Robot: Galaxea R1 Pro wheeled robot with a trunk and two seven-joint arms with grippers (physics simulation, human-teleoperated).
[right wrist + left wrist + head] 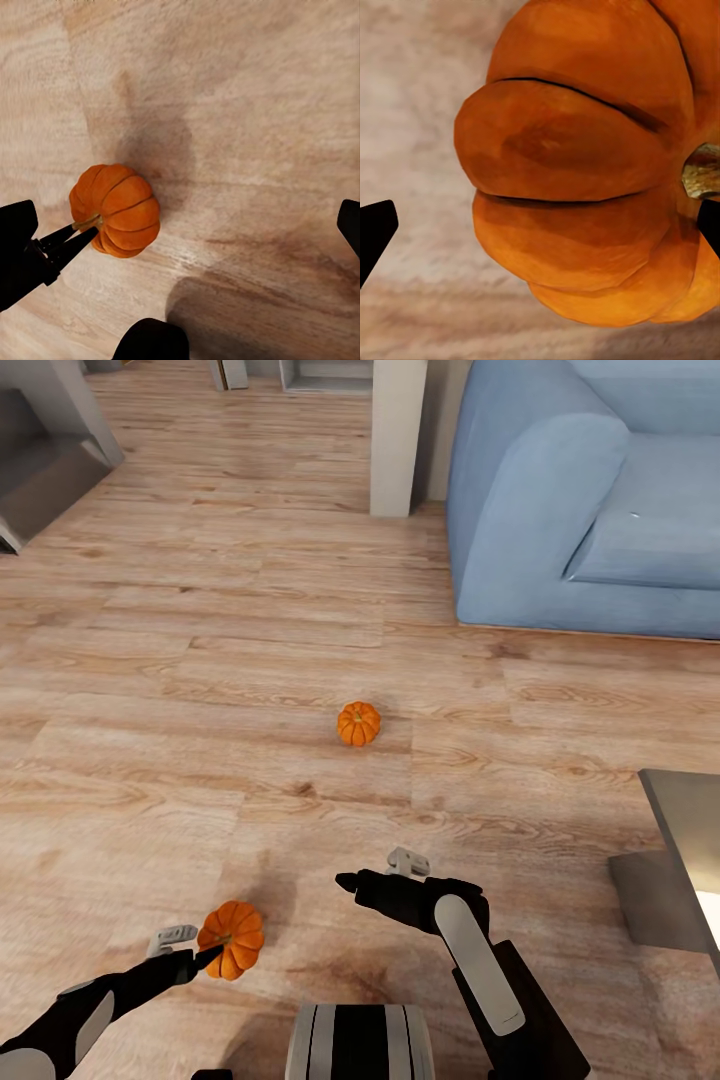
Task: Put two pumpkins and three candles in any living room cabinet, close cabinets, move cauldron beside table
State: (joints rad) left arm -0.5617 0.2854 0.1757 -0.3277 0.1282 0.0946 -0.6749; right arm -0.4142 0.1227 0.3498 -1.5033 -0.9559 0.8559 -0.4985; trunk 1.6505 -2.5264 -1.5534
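Two ribbed orange pumpkins show on the wooden floor. The far pumpkin (358,723) sits alone in the middle of the floor. The near pumpkin (232,938) (116,210) sits upright, its stem pointing up by my left gripper (190,947) (540,225). That gripper is open, and the pumpkin (585,172) sits close up between its spread fingers, nearer one of them, stem by the fingertip. My right gripper (375,870) (180,225) hangs open and empty above the floor, to the right of the near pumpkin. A corner of the grey glass table (690,830) shows at the right edge.
A blue sofa (580,510) fills the upper right. A pale pillar (398,435) stands beside it at the back. A grey stepped unit (40,470) is at the upper left. Open floor lies between the pumpkins.
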